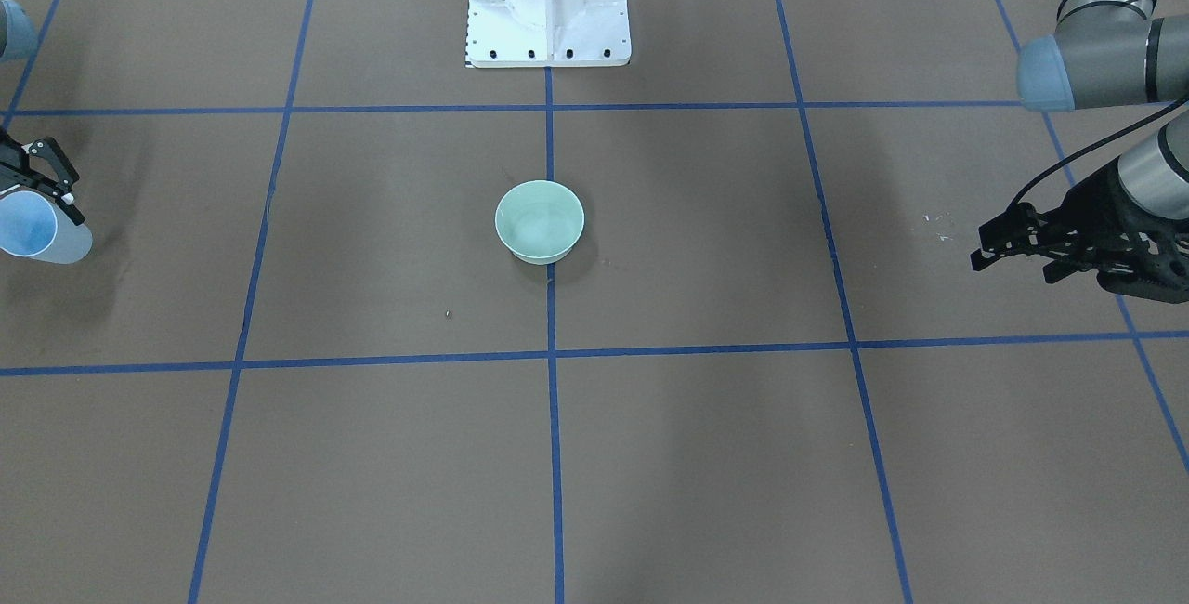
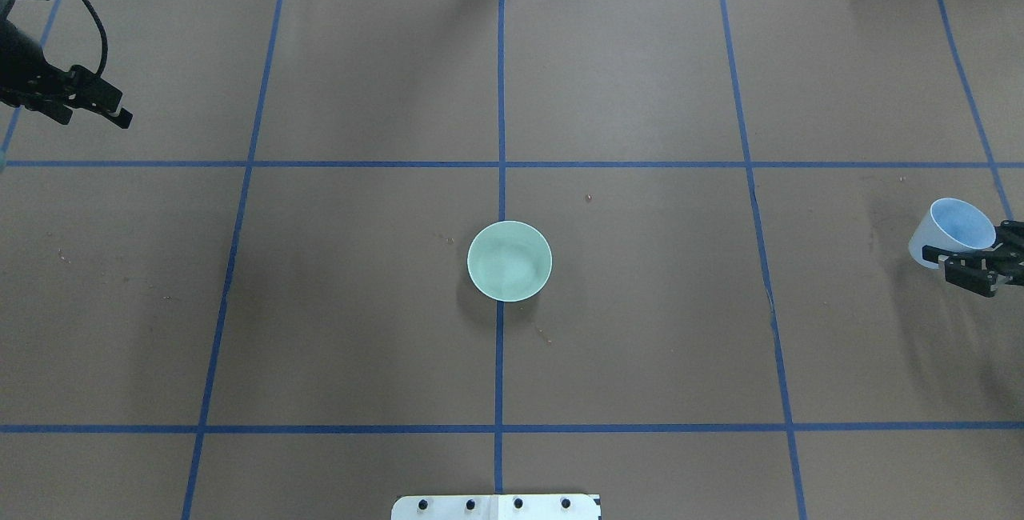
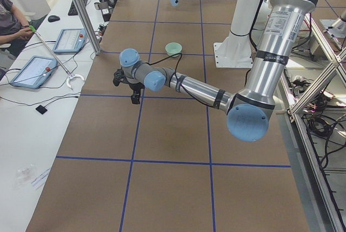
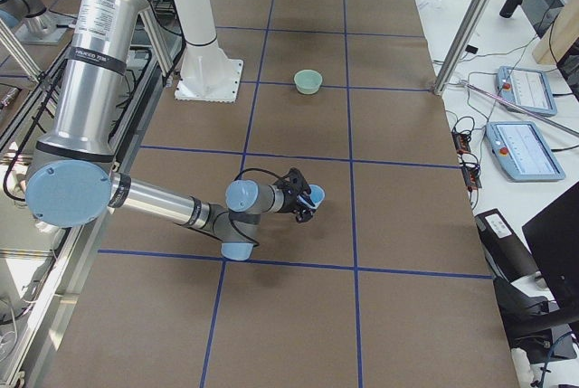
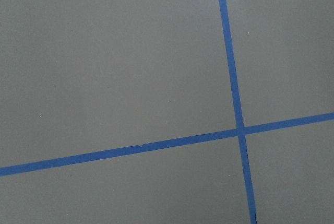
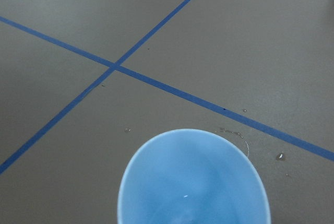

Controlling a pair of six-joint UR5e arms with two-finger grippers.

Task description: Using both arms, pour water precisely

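Front-facing view: the brown paper worktop [image 1: 697, 455] is ruled into squares by blue tape [image 1: 552, 455]. A round, smooth, mint-green bowl [image 1: 540, 221] stands mouth up at the worktop's middle, on the tape line that runs out from the white base [image 1: 548, 5]. At this view's left edge the right gripper [image 1: 39, 184] grasps a pale blue cup [image 1: 32, 230], a smooth tapered tumbler that is widest at the rim. Its mouth faces up and its long axis is well tilted, with the rim leaning out toward that edge. By the right edge the left gripper [image 1: 999, 246], black and angular, is spread and empty, and it points toward the middle.

Overhead view: the bowl [image 2: 510, 261] sits centred on the middle tape line. The cup [image 2: 956, 230] is about midway along the right edge; whether its foot touches the paper cannot be told. The left gripper [image 2: 112, 108] hangs toward the far left corner.

Left side view: the left arm [image 3: 189, 86], a silver tube with light blue caps, reaches low over the worktop.

Right side view: the right arm [image 4: 163, 203] lies low, with the cup [image 4: 316, 195] at its tip.

Left wrist view: only paper and two crossing tape lines.

Right wrist view: the camera looks down into the cup's round mouth. A small white glint low inside marks the water [image 6: 185, 196].
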